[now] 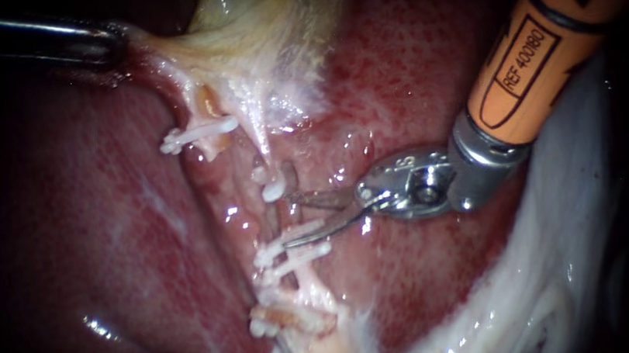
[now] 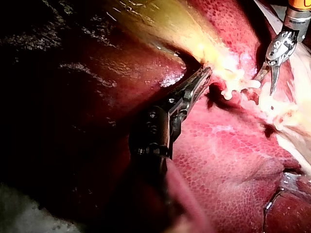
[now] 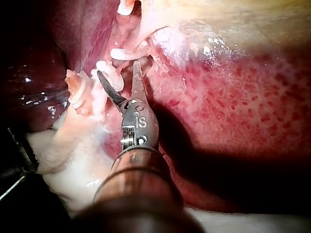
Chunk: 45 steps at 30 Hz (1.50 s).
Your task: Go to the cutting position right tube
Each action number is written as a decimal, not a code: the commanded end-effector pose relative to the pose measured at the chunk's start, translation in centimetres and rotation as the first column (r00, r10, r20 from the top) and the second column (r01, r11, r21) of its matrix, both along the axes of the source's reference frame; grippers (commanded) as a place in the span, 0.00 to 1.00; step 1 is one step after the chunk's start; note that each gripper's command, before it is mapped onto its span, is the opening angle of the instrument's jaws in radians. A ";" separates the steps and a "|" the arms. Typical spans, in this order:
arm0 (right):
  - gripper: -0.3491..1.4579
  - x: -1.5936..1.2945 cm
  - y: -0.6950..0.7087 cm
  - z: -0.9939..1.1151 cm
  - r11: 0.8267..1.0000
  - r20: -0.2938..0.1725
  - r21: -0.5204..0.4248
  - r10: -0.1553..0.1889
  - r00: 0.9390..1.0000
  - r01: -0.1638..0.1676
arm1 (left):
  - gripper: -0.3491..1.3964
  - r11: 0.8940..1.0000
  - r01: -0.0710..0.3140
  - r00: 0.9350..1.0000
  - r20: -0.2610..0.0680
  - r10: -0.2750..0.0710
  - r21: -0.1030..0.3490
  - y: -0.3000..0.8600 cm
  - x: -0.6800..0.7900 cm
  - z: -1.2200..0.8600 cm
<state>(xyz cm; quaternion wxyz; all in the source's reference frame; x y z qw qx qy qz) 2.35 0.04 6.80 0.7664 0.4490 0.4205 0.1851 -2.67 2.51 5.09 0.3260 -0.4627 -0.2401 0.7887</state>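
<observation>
Right instrument [image 1: 289, 220]: blades at the tip, standing apart with a clear gap and nothing gripped. The shaft comes in from the upper right and the blades point across at the right tube [image 1: 278, 218].

Tube location: it runs roughly up-down in the wet groove of the liver [image 1: 103, 245]. Its bare stretch sits between the upper clip [image 1: 274, 189] and the lower clips [image 1: 295, 255]. The blade tips are at that stretch, one just under the upper clip and the other just above the lower ones. The endoscope view doesn't show whether the tube is fully inside the gap or only at the tips. In the right wrist view, clips sit just ahead of and beside the blades, and the tube itself is mostly hidden.

Handling, my read:
- The tube looks thin, soft and wet, with no stiffness, so it will likely roll or slip off a blade rather than resist.
- It looks fragile — a sideways shove could tear it or drag a clip.
- The clips are the only hard parts, so keep the blades off them.
- This tool shouldn't take hold of it at all. The spot to address is the bare middle between the clips, blades square across it.

Left instrument [image 1: 113, 43] is clamped on the edge of the gallbladder [image 1: 259, 18], with pale tissue drawn taut toward it — probably what holds the tube straight. The left tube's clip [image 1: 198, 132] is well apart from the blades, so no conflict there.

The position looks nearly reached; at most a small advance is needed.
</observation>
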 end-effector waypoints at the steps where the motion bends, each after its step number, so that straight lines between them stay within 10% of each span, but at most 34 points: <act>1: 0.98 0.01 0.01 0.00 1.000 -0.005 0.010 -0.006 1.000 0.006 | 0.00 1.000 0.001 1.000 0.000 -0.001 0.000 0.00 0.00 0.00; 9: 0.97 0.15 0.03 0.01 0.994 -0.091 0.102 -0.017 0.996 0.027 | 0.00 1.000 0.002 1.000 -0.002 -0.002 -0.001 -0.02 -0.02 0.00; 25: 0.95 0.44 -0.02 -0.08 0.975 -0.274 0.218 0.015 0.962 0.047 | 0.00 1.000 0.005 1.000 -0.004 -0.005 -0.002 -0.03 -0.06 0.01; 45: 0.94 0.60 0.06 -0.31 0.966 -0.300 0.259 0.091 0.950 -0.011 | 0.00 1.000 0.005 1.000 -0.004 -0.005 -0.002 -0.03 -0.06 0.01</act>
